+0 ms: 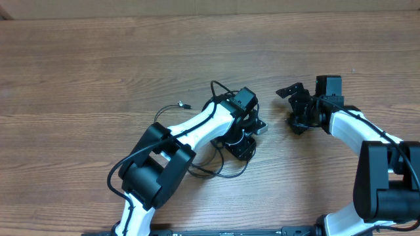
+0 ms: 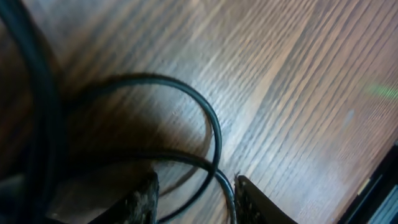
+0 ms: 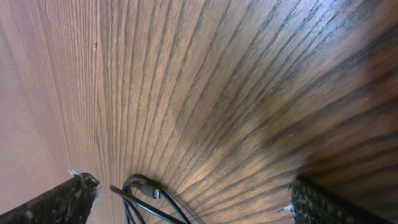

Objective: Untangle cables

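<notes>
Wooden table: left gripper straddling cables, part-spread, not pinching; right gripper hovering beside cables, fully spread.

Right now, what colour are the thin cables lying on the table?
Black. The cables show best in the left wrist view.

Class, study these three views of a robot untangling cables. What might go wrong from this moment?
One: the left pincer stands open astride two crossing strands of the cables; closing there may grab both and tighten the tangle. Two: the right pincer hangs open, holding nothing, so a pull by the left arm alone might drag the whole bundle across the table.
</notes>
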